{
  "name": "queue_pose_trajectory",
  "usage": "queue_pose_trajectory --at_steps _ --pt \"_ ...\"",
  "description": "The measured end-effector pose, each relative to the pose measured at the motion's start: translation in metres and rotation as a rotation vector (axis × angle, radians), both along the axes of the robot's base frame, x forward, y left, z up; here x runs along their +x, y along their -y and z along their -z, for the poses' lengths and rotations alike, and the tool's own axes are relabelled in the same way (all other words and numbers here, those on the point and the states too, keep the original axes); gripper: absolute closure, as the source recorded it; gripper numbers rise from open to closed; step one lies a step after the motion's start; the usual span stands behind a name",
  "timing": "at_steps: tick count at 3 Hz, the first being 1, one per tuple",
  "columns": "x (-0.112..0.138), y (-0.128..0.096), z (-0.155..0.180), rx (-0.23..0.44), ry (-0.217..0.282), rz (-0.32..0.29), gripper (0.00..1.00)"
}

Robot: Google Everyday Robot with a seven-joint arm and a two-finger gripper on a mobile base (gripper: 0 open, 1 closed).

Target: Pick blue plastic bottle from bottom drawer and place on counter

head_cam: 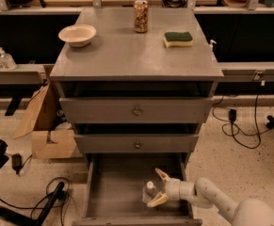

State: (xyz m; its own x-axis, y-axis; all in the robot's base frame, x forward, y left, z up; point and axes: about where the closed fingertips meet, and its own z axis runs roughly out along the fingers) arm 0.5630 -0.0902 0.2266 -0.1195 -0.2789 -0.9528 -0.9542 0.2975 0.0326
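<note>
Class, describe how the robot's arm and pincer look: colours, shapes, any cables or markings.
The pincer, in the bottom drawer, has two curved, tapering cream-yellow fingers on a pale grey wrist. The arm is smooth, white, rounded tubing with bulbous joints. No cables or markings show on it.

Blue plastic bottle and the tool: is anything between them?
Nothing. In the camera view the open tool straddles the blue plastic bottle in the bottom drawer.
</note>
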Motion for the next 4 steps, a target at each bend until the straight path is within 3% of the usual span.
queue_pose_trajectory --at_steps 1,2,4 --pt "-0.011 -0.001 0.018 0.015 -0.011 0.011 0.18" --pt "-0.021 -0.003 0.008 0.031 -0.002 0.019 0.41" --pt "-0.052 -0.035 -0.041 0.111 -0.034 -0.023 0.88"
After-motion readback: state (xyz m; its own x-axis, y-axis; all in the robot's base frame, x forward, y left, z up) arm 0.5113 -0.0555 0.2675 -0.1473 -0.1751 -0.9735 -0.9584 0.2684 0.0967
